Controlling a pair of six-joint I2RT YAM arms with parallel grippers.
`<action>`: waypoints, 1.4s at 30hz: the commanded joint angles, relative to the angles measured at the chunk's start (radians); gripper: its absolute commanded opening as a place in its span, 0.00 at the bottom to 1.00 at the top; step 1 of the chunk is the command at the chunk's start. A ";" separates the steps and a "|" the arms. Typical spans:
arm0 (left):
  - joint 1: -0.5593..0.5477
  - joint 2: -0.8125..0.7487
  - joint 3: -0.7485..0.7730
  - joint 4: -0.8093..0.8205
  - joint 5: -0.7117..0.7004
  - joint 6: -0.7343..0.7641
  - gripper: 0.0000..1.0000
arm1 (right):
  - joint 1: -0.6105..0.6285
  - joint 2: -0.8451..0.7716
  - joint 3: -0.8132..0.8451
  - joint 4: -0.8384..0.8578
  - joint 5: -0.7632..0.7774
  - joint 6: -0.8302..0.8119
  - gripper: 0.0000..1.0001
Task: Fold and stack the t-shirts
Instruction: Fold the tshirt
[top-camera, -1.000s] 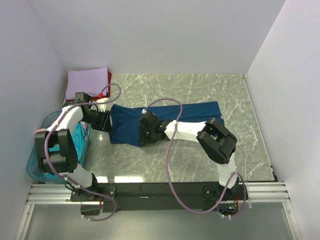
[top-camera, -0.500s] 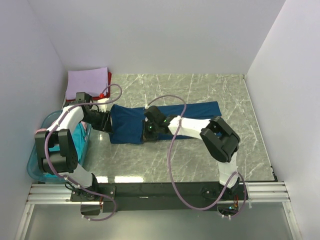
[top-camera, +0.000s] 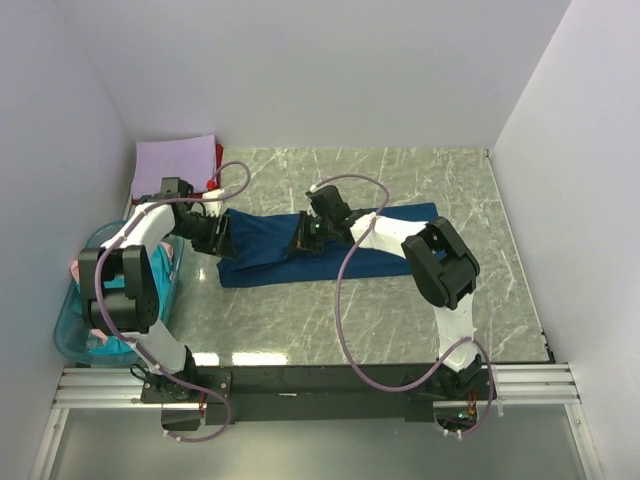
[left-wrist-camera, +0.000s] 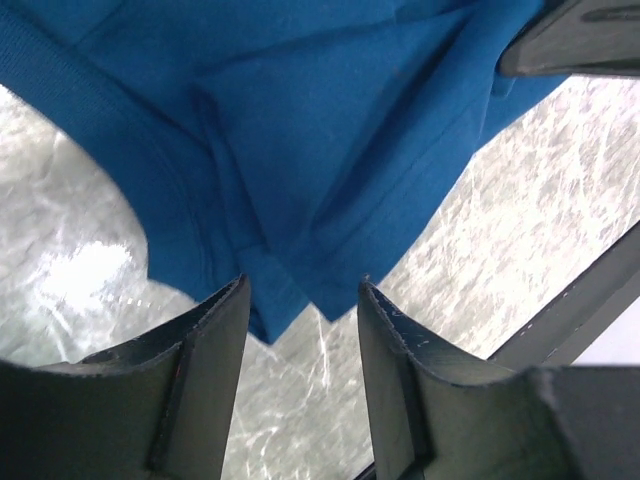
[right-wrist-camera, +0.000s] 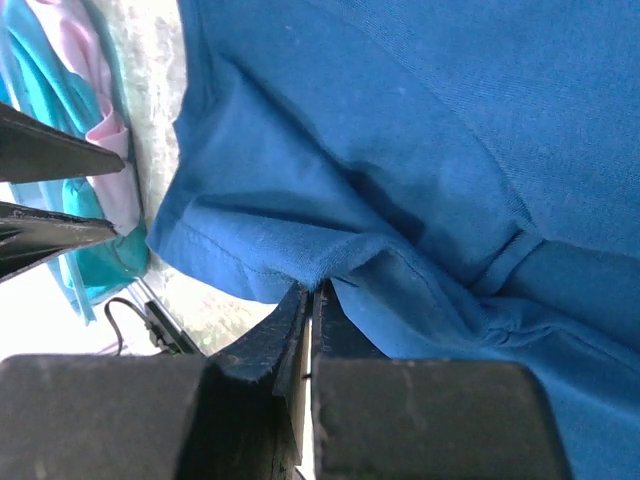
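Note:
The dark blue t-shirt (top-camera: 380, 240) lies spread across the middle of the table, its left part bunched. My right gripper (top-camera: 305, 235) is shut on a fold of its hem (right-wrist-camera: 330, 255), pinched between the jaws (right-wrist-camera: 312, 290). My left gripper (top-camera: 219, 238) is at the shirt's left end. In the left wrist view its fingers (left-wrist-camera: 205, 370) stand open, with a corner of the blue shirt (left-wrist-camera: 300, 150) just beyond the tips and not gripped. A folded lavender shirt (top-camera: 175, 160) lies on a red one (top-camera: 216, 160) at the back left.
The translucent blue basket (top-camera: 72, 330) stands at the left edge, holding teal (top-camera: 160, 275) and pink (top-camera: 76, 270) shirts; they also show in the right wrist view (right-wrist-camera: 60, 60). White walls close the left, back and right sides. Bare marble table (top-camera: 400, 310) lies in front.
My right gripper has moved away from me, drawing the shirt's near edge back with it. My left gripper has shifted slightly right and further back at the shirt's left end.

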 joint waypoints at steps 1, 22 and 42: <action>-0.013 0.025 0.040 0.043 0.032 -0.048 0.53 | -0.003 -0.003 0.017 0.052 -0.051 0.028 0.00; -0.038 0.035 -0.022 -0.111 -0.003 -0.065 0.62 | -0.012 -0.049 -0.041 0.071 -0.046 0.026 0.00; -0.044 0.131 0.134 -0.126 0.101 -0.109 0.07 | -0.064 -0.054 -0.032 0.062 -0.081 0.017 0.00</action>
